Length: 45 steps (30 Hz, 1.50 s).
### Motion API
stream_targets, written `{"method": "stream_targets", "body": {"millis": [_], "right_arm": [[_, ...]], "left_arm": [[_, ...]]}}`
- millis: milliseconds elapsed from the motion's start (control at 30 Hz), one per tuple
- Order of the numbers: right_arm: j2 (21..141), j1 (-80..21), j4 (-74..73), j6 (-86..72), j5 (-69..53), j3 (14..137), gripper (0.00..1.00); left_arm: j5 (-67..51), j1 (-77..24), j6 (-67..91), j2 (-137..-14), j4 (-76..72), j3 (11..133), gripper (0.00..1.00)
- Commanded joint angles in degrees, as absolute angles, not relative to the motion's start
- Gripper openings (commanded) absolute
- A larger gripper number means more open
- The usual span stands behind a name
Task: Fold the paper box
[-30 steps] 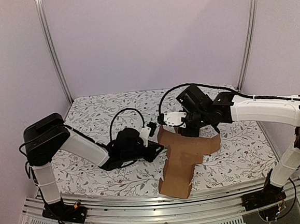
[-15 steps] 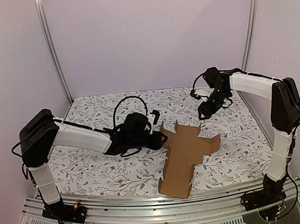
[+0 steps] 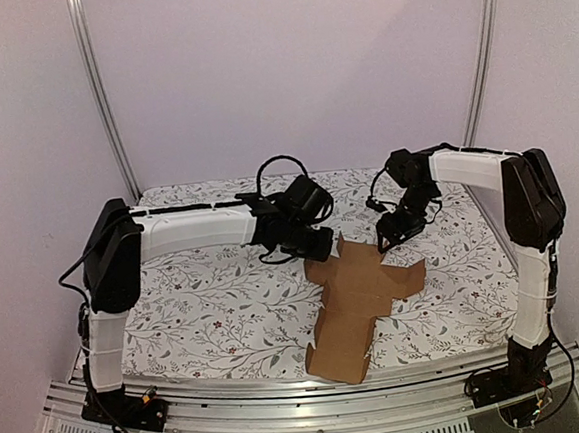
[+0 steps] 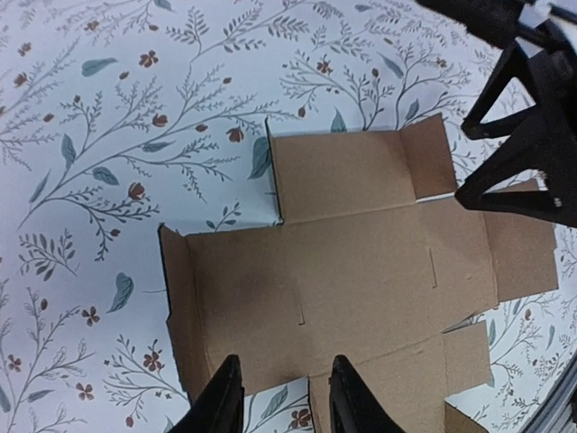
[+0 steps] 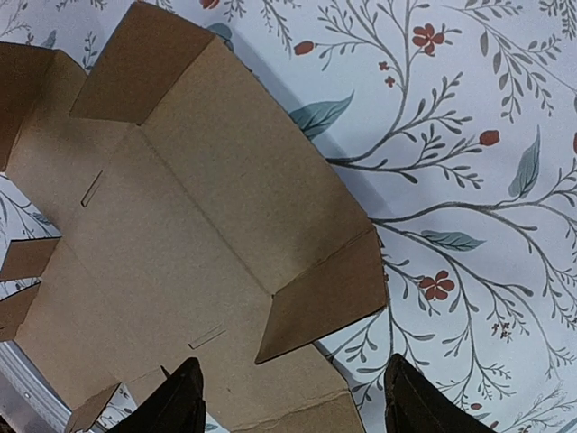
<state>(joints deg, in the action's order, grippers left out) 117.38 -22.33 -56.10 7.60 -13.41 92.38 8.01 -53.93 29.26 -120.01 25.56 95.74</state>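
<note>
**Top view.** A table covered by a white tablecloth (image 3: 207,313) printed with grey leafy branches and small red flowers stood between plain lilac walls (image 3: 289,76). Two upright aluminium posts (image 3: 100,101) framed the back corners, and a slotted metal rail (image 3: 285,417) ran along the near edge. One paper box (image 3: 361,296), a flat cross-shaped sheet of plain brown cardboard, lay unfolded right of centre. Its long axis ran from 6 o'clock, where its end reached the near edge, up toward 12 o'clock, and a side panel pointed to 3 o'clock. Two white-and-black arms reached in. The black left gripper (image 3: 316,239) hung at the sheet's far-left corner and the black right gripper (image 3: 389,231) at its far-right corner. Their jaw gaps were too small to judge here.

**Left wrist view.** The paper box (image 4: 361,271) filled the middle, its long axis running from 12 to 5 o'clock. The left gripper (image 4: 279,401) sat at 6 o'clock, its two black fingers (image 4: 221,397) a modest gap apart and holding nothing. The right gripper (image 4: 532,135) showed at 2 o'clock.

**Right wrist view.** The paper box (image 5: 198,225) spread from centre to 9 o'clock on the floral tablecloth (image 5: 469,135), one end flap tilted up. The right gripper (image 5: 297,406) was spread wide at 6 o'clock, gripping nothing.
</note>
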Motion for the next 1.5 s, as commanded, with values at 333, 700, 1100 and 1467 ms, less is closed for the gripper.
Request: {"method": "stream_targets", "body": {"millis": [333, 700, 1100, 1467], "right_arm": [[112.9, -21.9, -55.0, 7.5, -15.4, 90.5, 0.68], [110.6, -21.7, -53.4, 10.9, -14.0, 88.3, 0.69], [110.3, -21.3, -53.2, 12.0, -14.9, 87.0, 0.69], [109.1, -20.8, -55.5, 13.4, -13.5, 90.9, 0.7]], "left_arm": [[9.0, -53.8, 27.2, -124.1, 44.5, 106.6, 0.13], [7.6, -48.7, 26.1, -121.3, 45.6, 105.4, 0.41], [0.5, -49.5, 26.0, -129.7, 45.5, 111.0, 0.36], [3.9, -51.0, 22.5, -128.8, 42.8, 109.9, 0.0]]}}
